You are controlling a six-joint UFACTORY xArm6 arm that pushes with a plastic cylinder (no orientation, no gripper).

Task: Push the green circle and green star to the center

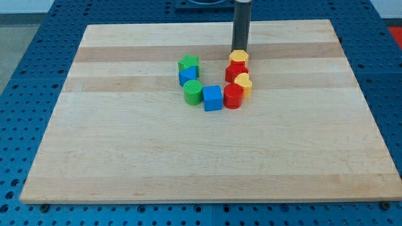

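The green star (188, 63) lies above the board's middle, at the top of a left column of blocks. The green circle (193, 91) sits two places below it, with a blue block (187, 76) between them. My tip (240, 49) is at the lower end of the dark rod, to the right of the star. It stands just behind the yellow hexagon (239, 58), touching or nearly touching it. It is well apart from both green blocks.
A blue cube (213, 98) sits right of the green circle. A red cylinder (233, 96), a yellow heart (244, 84) and a red star (236, 70) form the right column under the yellow hexagon. The wooden board (125, 163) lies on a blue perforated table.
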